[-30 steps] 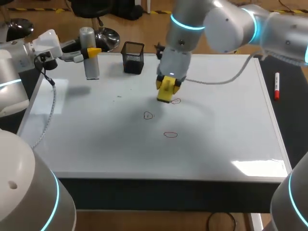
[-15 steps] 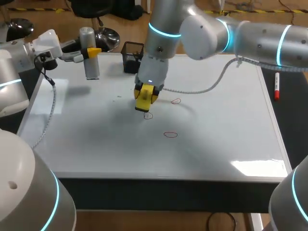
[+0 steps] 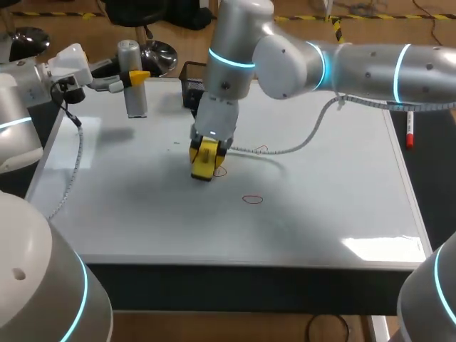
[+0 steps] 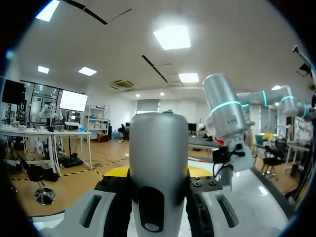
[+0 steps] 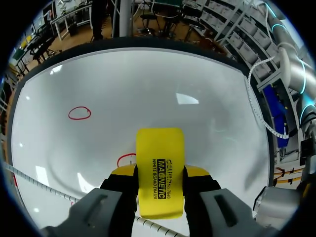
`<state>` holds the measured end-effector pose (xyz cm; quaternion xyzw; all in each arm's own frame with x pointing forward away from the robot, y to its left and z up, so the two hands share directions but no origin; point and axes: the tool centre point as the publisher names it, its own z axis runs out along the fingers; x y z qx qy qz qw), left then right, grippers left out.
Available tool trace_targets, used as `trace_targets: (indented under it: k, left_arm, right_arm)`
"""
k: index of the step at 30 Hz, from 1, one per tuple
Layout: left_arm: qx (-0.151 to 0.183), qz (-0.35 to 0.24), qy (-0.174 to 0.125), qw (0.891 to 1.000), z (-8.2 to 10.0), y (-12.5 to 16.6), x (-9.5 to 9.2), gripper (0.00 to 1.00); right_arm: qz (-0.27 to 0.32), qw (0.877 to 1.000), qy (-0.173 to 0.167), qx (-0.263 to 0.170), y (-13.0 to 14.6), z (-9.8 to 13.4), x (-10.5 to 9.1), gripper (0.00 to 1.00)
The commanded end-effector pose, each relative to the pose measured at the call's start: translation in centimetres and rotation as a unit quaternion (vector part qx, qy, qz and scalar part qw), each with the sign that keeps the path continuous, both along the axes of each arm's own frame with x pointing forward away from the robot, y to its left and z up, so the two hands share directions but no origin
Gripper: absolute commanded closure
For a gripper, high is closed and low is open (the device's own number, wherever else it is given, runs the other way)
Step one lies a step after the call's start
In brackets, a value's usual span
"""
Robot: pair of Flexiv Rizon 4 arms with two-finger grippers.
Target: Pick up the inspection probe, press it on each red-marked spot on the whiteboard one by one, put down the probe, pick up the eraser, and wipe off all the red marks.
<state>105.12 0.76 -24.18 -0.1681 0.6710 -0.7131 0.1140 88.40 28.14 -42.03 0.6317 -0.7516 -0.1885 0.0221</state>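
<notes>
Right claw (image 5: 159, 174) clamps blocky yellow eraser (image 5: 159, 148); left claw (image 4: 158, 174) grips smooth cylindrical probe (image 4: 158, 143).

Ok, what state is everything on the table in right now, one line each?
eraser: gripped by right end effector, covering part of middle red mark.
probe: upright, gripped by left end effector, at the far left corner of the whiteboard.
far red mark: unwiped.
near red mark: unwiped.
mesh holder: upright.
marker: lying flat beside the whiteboard.
</notes>
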Motion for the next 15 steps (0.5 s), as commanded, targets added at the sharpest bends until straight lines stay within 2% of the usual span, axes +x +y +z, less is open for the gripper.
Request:
trace_targets:
  k: [1, 15]
  left_arm:
    - [0.0, 0.002, -0.001, 1.0, 0.1, 0.0, -0.1, 1.0]
    - [0.0, 0.002, -0.001, 1.0, 0.1, 0.0, -0.1, 1.0]
  right_arm:
    - [0.003, 1.0, 0.002, -0.003, 0.0, -0.1, 0.0, 1.0]
    - [-0.02, 0.999, 0.018, -0.021, -3.4, -1.6, -1.1, 1.0]
